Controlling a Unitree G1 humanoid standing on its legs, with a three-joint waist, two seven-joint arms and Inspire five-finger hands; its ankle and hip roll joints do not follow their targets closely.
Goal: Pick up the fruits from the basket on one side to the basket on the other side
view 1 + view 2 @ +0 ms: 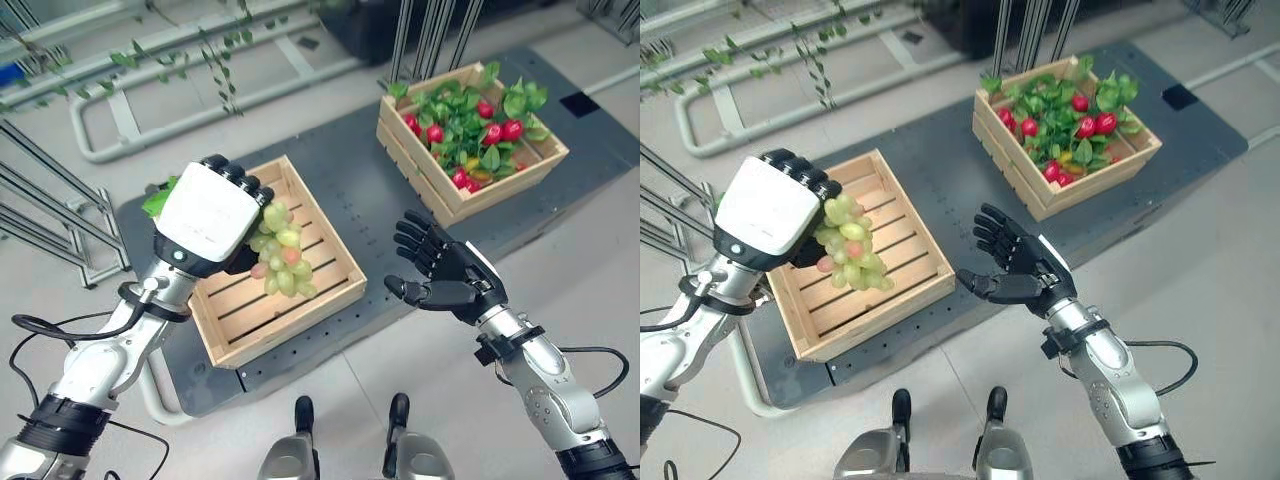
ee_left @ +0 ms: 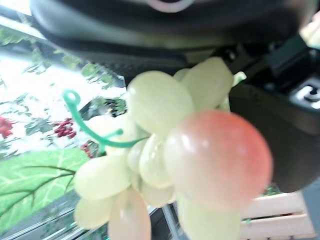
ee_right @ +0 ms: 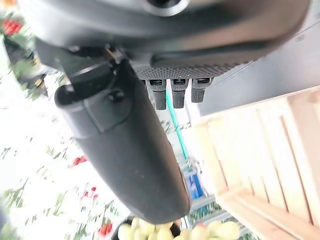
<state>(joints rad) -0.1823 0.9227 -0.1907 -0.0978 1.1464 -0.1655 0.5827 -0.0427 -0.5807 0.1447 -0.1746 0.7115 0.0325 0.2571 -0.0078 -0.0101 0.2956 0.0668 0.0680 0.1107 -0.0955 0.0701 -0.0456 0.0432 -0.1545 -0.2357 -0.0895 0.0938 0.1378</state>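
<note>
- The left hand [image 1: 205,215] is raised over the near wooden crate [image 1: 300,250], its fingers curled round the top of a bunch of grapes [image 1: 281,258].
- The grapes are mostly pale green, with a few pinkish ones among them; they hang down from the hand above the crate's slatted floor, apart from the wood.
- In the left wrist view the bunch [image 2: 170,160] sits right against the dark palm, with one pink grape to the front and a thin green curled stem sticking out beside it.
- A green leaf [image 1: 160,198] shows at the outer side of the left hand.
- The near crate holds no fruit on its slats; it stands on a dark grey platform [image 1: 360,190] that lies low on the floor.
- The far wooden crate [image 1: 440,190] stands on the same platform, well apart from the near one, toward the robot's right and further away.
- It is filled with green leaves [image 1: 470,110] and red fruits [image 1: 497,131] lying among them.
- The right hand [image 1: 450,270] hovers over the platform between the two crates, palm turned toward the left hand, fingers spread and straight, thumb out, holding nothing.
- In the right wrist view the thumb [image 3: 125,150] stands out straight, and the near crate's pale slats [image 3: 265,150] show past it.
- A light metal tube frame [image 1: 110,110] with trailing green vines [image 1: 215,60] lies on the floor beyond the near crate.
</note>
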